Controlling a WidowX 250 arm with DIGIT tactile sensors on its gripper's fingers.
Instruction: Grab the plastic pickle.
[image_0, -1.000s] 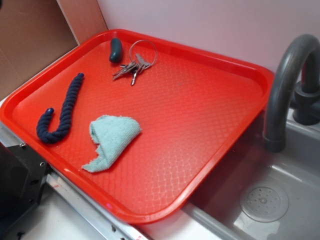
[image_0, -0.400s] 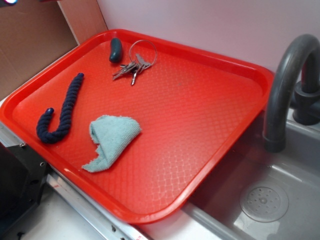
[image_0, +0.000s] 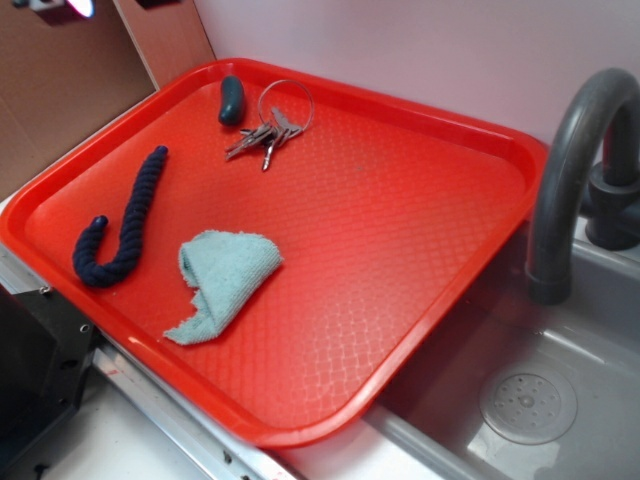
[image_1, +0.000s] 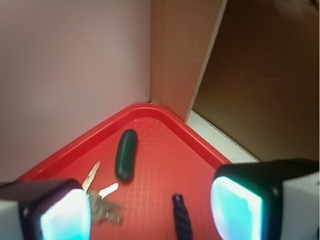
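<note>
The plastic pickle (image_0: 231, 99) is a small dark teal oblong lying near the far corner of the red tray (image_0: 420, 300), just left of a key bunch (image_0: 272, 125). In the wrist view the pickle (image_1: 126, 154) lies ahead of my gripper (image_1: 150, 212), between the two fingers' line of sight. The gripper is open, high above the tray, with nothing between its glowing pads (image_1: 235, 207). In the exterior view only a sliver of the gripper (image_0: 55, 6) shows at the top left edge.
A navy twisted rope (image_0: 125, 225) and a light blue cloth (image_0: 222, 280) lie on the tray's near left. A pink wall and a brown board (image_0: 60, 90) close the far corner. At the right are a grey faucet (image_0: 570, 170) and sink (image_0: 530, 400).
The gripper's tip has come further into view at the exterior view's top left corner. Nothing on the tray has moved.
</note>
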